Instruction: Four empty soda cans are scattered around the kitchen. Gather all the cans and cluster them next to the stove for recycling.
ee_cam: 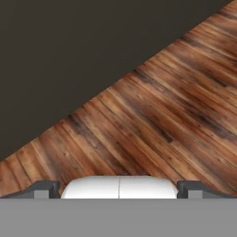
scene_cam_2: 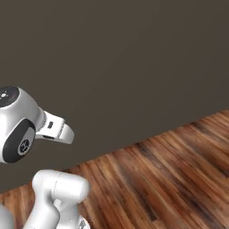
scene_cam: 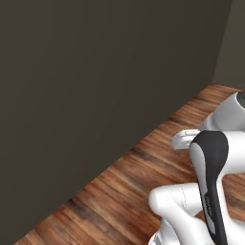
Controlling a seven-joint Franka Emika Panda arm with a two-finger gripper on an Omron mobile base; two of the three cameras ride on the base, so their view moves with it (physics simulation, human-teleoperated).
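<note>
Below the wide-open pincer (ee_cam: 118, 189) lies bare wooden floor (ee_cam: 152, 115).

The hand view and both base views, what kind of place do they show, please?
Probably a bare indoor corner: a wooden plank floor meets a plain dark wall, possibly a cabinet side. The open gripper points at the floor, holding nothing.
</note>
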